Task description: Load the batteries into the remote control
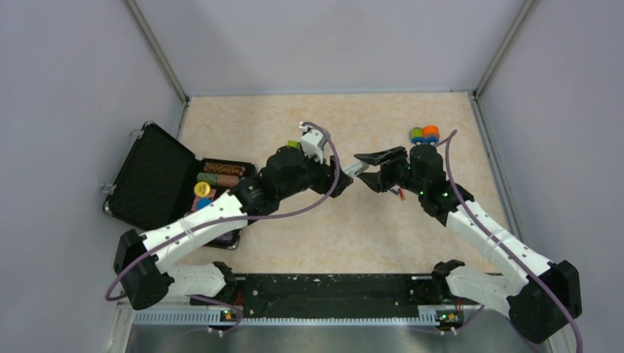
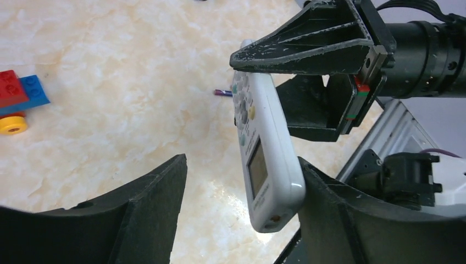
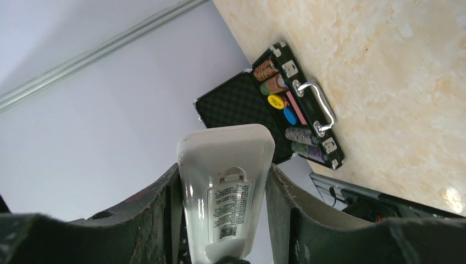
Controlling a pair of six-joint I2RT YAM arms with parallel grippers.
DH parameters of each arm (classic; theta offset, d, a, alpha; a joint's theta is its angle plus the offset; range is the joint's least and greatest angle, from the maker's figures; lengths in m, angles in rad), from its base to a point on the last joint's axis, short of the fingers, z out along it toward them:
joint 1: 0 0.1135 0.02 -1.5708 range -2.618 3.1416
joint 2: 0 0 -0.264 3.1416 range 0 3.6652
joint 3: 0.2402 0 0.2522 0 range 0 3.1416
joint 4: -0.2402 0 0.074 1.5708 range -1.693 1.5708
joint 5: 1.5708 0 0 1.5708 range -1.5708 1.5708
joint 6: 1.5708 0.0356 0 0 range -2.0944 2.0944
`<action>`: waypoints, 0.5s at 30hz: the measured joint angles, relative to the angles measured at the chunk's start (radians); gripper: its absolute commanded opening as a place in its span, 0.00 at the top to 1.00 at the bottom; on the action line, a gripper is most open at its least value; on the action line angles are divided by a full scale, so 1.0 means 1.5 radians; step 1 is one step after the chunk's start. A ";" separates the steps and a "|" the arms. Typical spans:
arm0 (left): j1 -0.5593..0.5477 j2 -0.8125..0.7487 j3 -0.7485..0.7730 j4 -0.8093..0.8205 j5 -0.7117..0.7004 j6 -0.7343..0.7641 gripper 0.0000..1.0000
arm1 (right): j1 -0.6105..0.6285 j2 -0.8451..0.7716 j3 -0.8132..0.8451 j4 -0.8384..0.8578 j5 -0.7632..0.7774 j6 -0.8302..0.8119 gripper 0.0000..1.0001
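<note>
You're looking at a robot lab test cell, not a home. Plain pale wall panels (image 1: 324, 44) in alu corner posts (image 1: 158, 51) box in a marble-look tabletop (image 1: 368, 235). The left arm (image 1: 191, 235) & right arm (image 1: 493, 235) are bolted to a black base plate (image 1: 331, 294) w/ slotted alu rail (image 1: 294, 317) at the near edge.

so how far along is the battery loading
Early. Done: the remote control is held up off the table. In hand: the right claw clamps one end, and the left claw stands open around the other. Left: the back cover still looks shut, a purple battery lies on the table, and nothing looks loaded.
</note>
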 measured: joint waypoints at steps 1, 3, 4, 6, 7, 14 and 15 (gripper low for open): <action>-0.002 0.006 0.001 -0.003 -0.012 0.003 0.33 | 0.001 0.003 0.000 -0.002 0.001 0.005 0.84; -0.006 0.016 0.006 -0.004 -0.031 0.007 0.35 | 0.002 0.010 0.000 -0.005 0.007 0.013 0.84; -0.008 0.018 0.008 -0.005 -0.039 0.008 0.36 | 0.003 0.014 -0.001 -0.005 0.007 0.018 0.84; -0.010 0.024 0.014 -0.005 -0.052 0.008 0.41 | 0.006 0.019 -0.004 -0.003 0.006 0.025 0.84; -0.010 0.026 0.017 -0.005 -0.057 0.008 0.48 | 0.008 0.022 -0.005 -0.003 0.006 0.028 0.84; -0.023 0.033 0.025 -0.011 -0.051 0.019 1.00 | 0.013 0.038 -0.010 0.000 0.002 0.045 0.56; -0.022 0.034 0.026 -0.017 -0.056 0.019 1.00 | 0.013 0.037 -0.013 0.000 0.001 0.048 0.41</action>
